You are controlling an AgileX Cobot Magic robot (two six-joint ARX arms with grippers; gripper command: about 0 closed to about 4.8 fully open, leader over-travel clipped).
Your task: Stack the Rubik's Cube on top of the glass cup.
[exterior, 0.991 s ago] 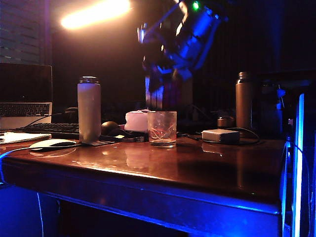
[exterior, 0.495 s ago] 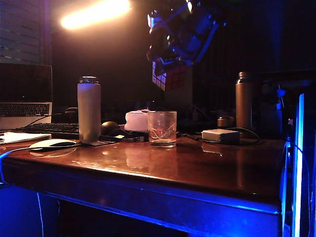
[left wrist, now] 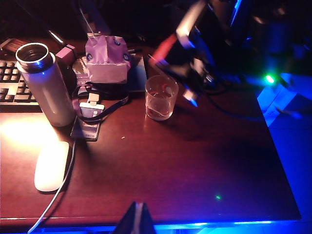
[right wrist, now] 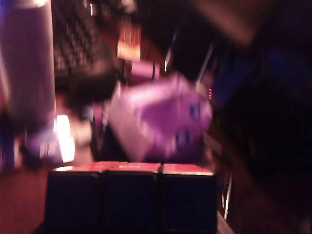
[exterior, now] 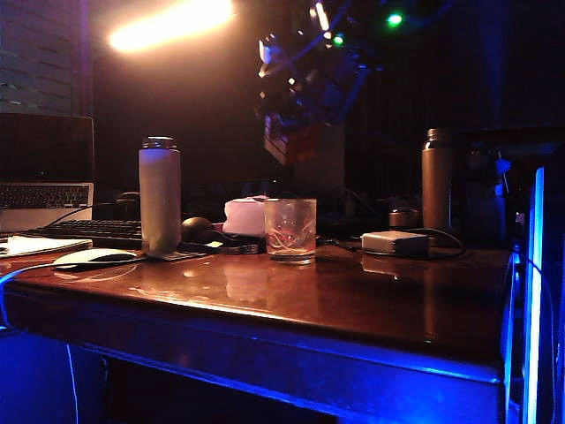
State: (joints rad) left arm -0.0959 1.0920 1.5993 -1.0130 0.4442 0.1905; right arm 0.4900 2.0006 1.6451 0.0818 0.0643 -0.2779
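The right hand (exterior: 296, 115) is hanging in the air above the worktop (exterior: 353, 309), and it is gripping the Rubik's Cube (exterior: 284, 141), which is showing below the fingers in the exterior view as a dim, reddish, blurred block. In the right wrist view the cube is filling the near edge of the picture as a row of three dark squares with reddish tops (right wrist: 131, 195); the fingers themselves are not showing there. The cube is sitting well above the glass cup (exterior: 290, 229), roughly over it, with clear air between the two. The glass cup is standing upright on the worktop, and the left wrist view is showing it near the middle of the dark red surface (left wrist: 161, 97). Just behind the cup a pale tissue-like lump (exterior: 244, 215) is lying. Off to the left in the exterior view a tall white bottle (exterior: 159, 196) is standing upright, with a white mouse (exterior: 94, 257) lying near its foot and a keyboard (exterior: 88, 231) behind. On the right a small grey box (exterior: 395, 243) is resting beside a dark bottle (exterior: 435, 179). The left hand (left wrist: 138, 219) is holding near the front edge of the worktop, only its tips showing, pressed together and holding nothing.
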